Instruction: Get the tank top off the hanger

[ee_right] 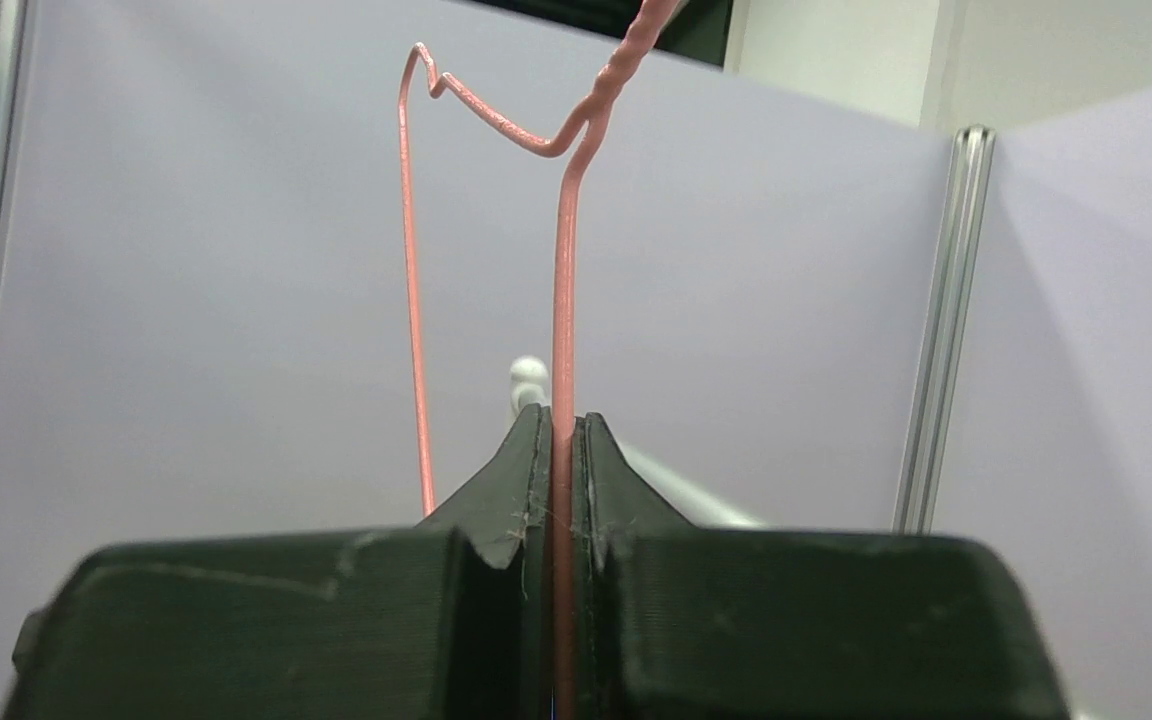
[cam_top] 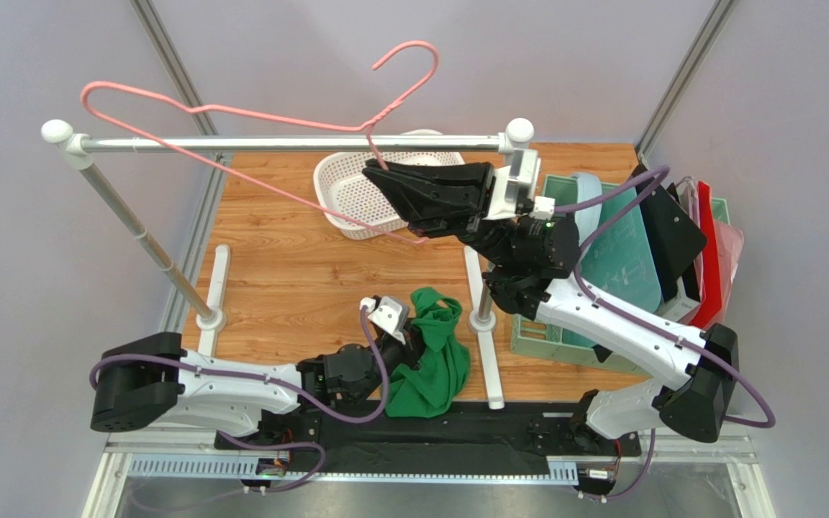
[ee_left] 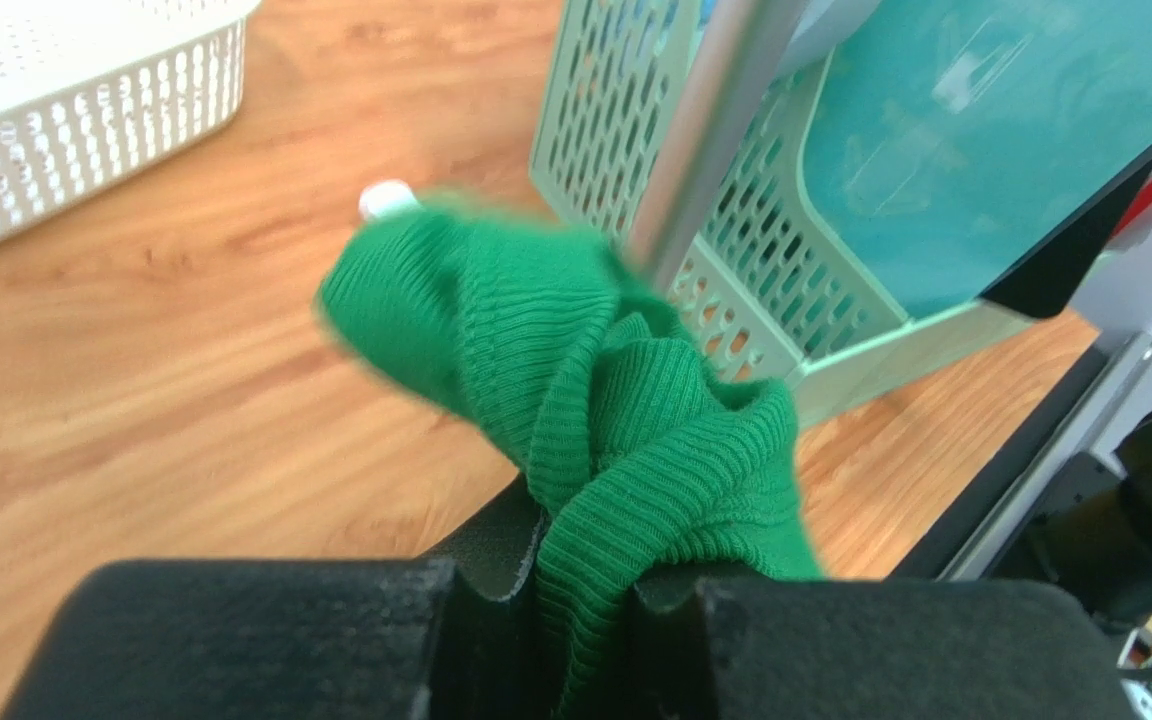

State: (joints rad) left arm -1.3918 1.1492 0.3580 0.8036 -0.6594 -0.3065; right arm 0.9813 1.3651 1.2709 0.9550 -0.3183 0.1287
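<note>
Two separate grips split the work between the arms. The right gripper (cam_top: 378,176) was clamped fully shut on the hanger (cam_top: 278,119), pinching the thin pink wire just below its twisted neck, and the wire ran straight up out of the closed jaws. It held the hanger tilted in the air above the silver rail (cam_top: 278,142), over the far half of the table (cam_top: 278,270), hook uppermost. The wire was bare, with no cloth on it anywhere. Held that high, the hanger probably stayed clear of the garment and could not snag it again.

The left gripper (ee_left: 582,563) sat low near the table's near edge, its jaws drawn almost together on a bunched fold of the tank top (ee_left: 597,375), with ribbed green fabric filling the narrow gap between them. The rest of the garment lay crumpled on the wood about midway along that near edge, just beside the rack's right foot and near the pale green crate (ee_left: 612,90) (the white basket (cam_top: 354,200) stood well apart, toward the far edge). A pinch on a thick fold suits soft cloth, since there is nothing rigid to grasp.

With garment and hanger well apart, the removal looked essentially done.
</note>
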